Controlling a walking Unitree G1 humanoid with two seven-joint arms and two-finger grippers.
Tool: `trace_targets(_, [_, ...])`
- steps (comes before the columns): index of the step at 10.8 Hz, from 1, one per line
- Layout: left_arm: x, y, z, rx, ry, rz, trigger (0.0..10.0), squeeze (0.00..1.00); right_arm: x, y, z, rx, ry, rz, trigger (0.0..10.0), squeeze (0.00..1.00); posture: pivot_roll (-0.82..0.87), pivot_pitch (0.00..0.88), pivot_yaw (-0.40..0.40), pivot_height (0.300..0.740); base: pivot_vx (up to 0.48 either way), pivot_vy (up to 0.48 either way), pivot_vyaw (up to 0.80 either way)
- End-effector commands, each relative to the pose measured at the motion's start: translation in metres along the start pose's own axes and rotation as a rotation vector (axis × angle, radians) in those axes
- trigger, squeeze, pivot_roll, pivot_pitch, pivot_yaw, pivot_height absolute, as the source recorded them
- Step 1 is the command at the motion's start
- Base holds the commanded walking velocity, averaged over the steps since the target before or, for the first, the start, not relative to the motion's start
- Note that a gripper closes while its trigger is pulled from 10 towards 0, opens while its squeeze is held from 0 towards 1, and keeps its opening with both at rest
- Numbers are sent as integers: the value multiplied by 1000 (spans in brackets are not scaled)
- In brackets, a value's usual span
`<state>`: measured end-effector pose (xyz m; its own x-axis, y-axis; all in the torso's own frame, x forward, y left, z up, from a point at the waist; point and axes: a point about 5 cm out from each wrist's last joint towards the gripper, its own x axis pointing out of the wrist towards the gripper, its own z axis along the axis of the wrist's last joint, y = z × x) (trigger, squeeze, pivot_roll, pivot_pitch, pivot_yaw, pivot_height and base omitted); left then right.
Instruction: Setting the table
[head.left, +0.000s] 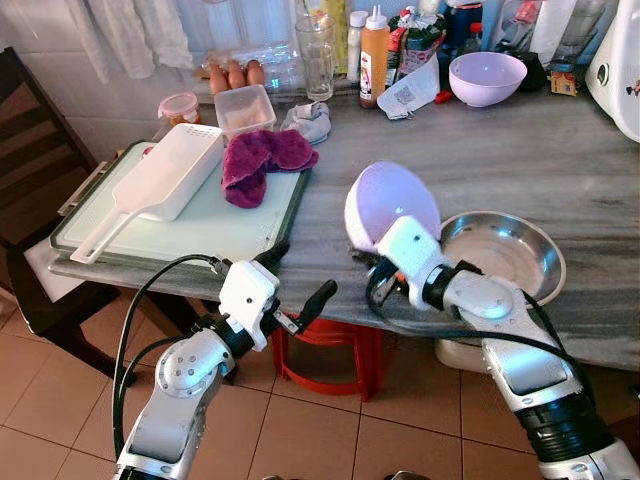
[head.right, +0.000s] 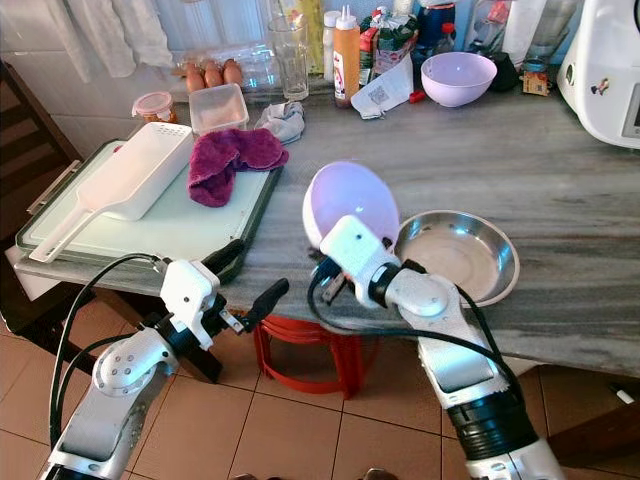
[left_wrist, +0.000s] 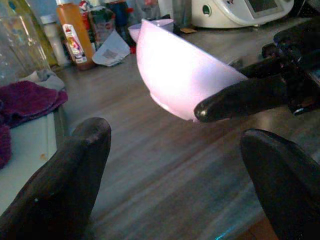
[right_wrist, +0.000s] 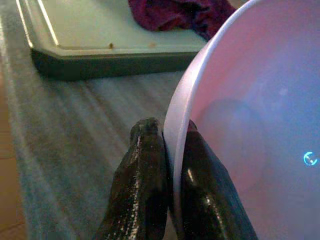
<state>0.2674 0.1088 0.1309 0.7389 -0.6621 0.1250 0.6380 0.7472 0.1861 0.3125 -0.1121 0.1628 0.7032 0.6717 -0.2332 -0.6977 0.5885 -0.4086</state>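
Above the counter's near edge, right gripper pinches the lilac bowl by its rim, tilted, just beside the steel bowl. Left gripper spread, empty. Mid-carry; next likely needs levelling, then setting down.

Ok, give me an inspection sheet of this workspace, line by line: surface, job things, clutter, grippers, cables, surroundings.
Surface: grey streaked counter, dry as far as seen.
Job's things: lilac bowl held tilted above the counter by its rim; steel bowl beside it; second lilac bowl at the back.
Clutter: tray with white scoop and purple cloth; bottles, glass, eggs, tubs behind.
Grippers: right gripper, jaws shut on the bowl's rim; left gripper open, off the counter's edge.
Cables: black cables along both arms.
Surroundings: tiled floor, red stool underneath.
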Motion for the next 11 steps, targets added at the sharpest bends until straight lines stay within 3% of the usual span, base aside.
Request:
trace_targets(1, [-1,1,-1,6,5,3,10000,0,2,3,1,-9,8,30,10000,212,-149,135,108,740,0,0,0])
trace_targets(4, [0,1,0,3,6,6,10000,0,2,2,-4,-22,25,28,10000,200,-145,133,110,740,0,0,0])
trace_targets(5, [1,0,0,3,6,6,10000,0,3,2,-4,-25,28,30,10000,737,-144,132,111,740,0,0,0])
trace_targets(6, [1,0,0,1,6,5,10000,0,3,2,-5,-28,31,28,10000,1000,-144,133,110,740,0,0,0])
trace_targets(11, [2,0,0,0,6,-4,10000,0,4,-8,7,-57,-22,-41,10000,1000,-143,132,117,740,0,0,0])
